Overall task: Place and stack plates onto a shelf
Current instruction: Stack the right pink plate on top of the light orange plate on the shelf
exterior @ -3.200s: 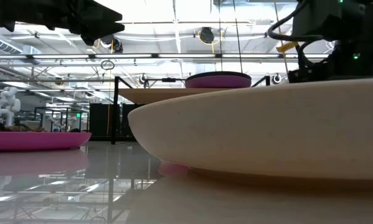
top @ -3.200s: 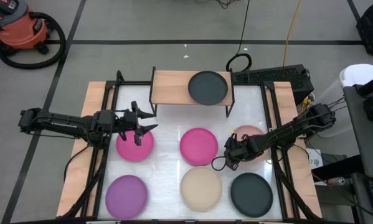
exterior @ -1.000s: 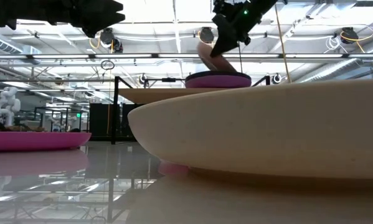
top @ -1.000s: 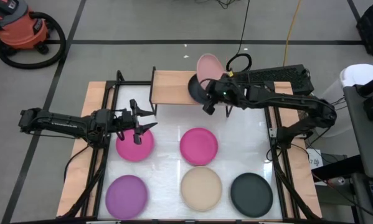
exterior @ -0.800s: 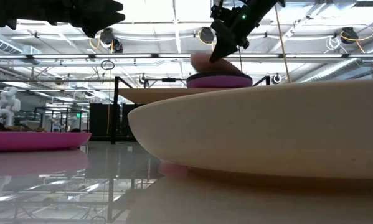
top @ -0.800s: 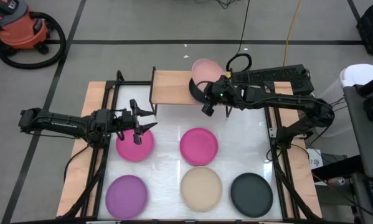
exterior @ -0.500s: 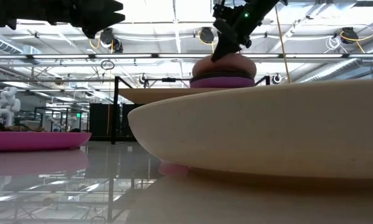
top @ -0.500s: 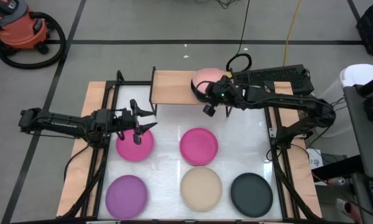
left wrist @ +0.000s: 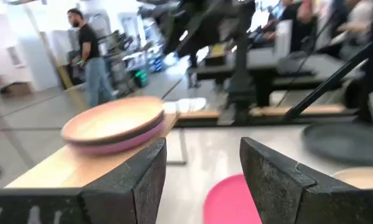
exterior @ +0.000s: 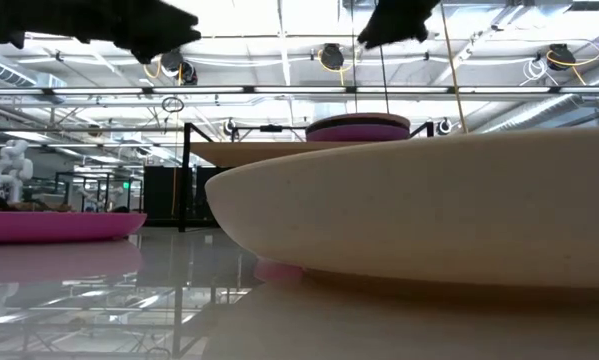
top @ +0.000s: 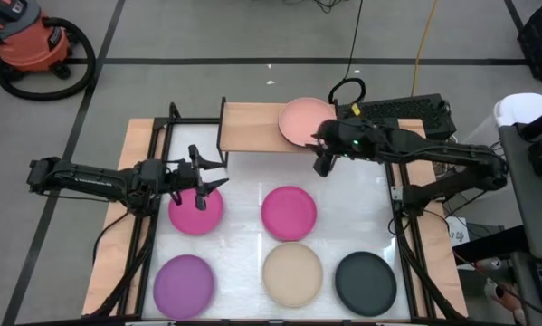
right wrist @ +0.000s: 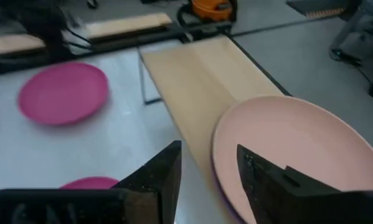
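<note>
- Salmon pink plate (top: 307, 121) lying flat atop a small stack at the right end of the shelf (top: 252, 127); a purple rim visible just under it in the left wrist view and the right wrist view.
- Left half of the light wood shelf plank bare.
- Right gripper (top: 323, 161) just off the front edge of the shelf, near the pink plate but apart from it, fingers (right wrist: 155, 177) spread open and holding nothing.
- Left gripper (top: 207, 178) hanging over the far edge of the magenta plate (top: 194, 213) on the left of the counter (top: 243, 231), fingers (left wrist: 136, 180) wide apart, empty.
- Second magenta plate (top: 289, 212) at the middle of the counter, in front of the shelf.
- Front row on the counter, left to right: purple plate (top: 184, 282), beige plate (top: 292, 275), dark grey plate (top: 365, 282), each lying flat and apart from its neighbours.
- Beige plate filling the foreground of the low view (exterior: 419, 210), the stack on the shelf showing beyond it.
- Orange shop vacuum (top: 26, 41) on the floor past the far left corner of the counter.
- A person (left wrist: 89, 56) standing in the room behind, seen in the left wrist view.
</note>
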`<move>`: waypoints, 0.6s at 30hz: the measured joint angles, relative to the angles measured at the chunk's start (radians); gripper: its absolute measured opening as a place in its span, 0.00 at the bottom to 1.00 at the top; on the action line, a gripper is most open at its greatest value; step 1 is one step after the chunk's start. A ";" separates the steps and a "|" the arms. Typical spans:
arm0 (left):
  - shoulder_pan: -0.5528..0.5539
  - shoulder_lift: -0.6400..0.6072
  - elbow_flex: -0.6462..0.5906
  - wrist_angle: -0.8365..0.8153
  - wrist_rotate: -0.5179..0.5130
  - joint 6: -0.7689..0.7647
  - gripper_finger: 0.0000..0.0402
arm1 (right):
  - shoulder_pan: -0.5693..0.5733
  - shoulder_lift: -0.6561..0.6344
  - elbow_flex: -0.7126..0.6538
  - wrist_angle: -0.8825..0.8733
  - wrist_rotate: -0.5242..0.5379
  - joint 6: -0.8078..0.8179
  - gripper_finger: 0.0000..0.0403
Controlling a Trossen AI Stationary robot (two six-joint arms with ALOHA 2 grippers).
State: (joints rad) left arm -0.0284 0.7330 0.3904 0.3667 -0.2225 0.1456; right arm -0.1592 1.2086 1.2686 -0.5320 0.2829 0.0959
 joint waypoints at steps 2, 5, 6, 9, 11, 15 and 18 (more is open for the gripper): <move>0.000 0.000 0.000 -0.014 -0.064 0.011 0.52 | 0.035 -0.028 -0.012 0.011 0.000 0.012 0.34; 0.001 0.000 0.000 -0.026 -0.116 0.013 0.52 | 0.085 -0.062 -0.045 0.012 -0.001 0.023 0.34; 0.001 0.000 0.000 -0.021 -0.116 0.013 0.52 | 0.103 -0.071 -0.061 0.012 -0.001 0.027 0.34; 0.000 0.000 0.000 -0.006 -0.116 0.013 0.52 | 0.145 -0.100 -0.128 0.022 -0.001 0.043 0.34; 0.000 0.000 0.000 -0.005 -0.116 0.013 0.52 | 0.176 -0.121 -0.193 0.066 -0.001 0.052 0.34; 0.000 0.000 0.000 -0.026 -0.116 0.011 0.52 | 0.243 -0.163 -0.373 0.254 -0.001 0.053 0.34; 0.001 0.000 0.000 -0.044 -0.117 0.014 0.52 | 0.289 -0.189 -0.528 0.460 0.000 0.051 0.35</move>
State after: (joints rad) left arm -0.0275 0.7330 0.3904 0.3231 -0.3397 0.1593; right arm 0.1294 1.0199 0.7409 -0.0716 0.2832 0.1464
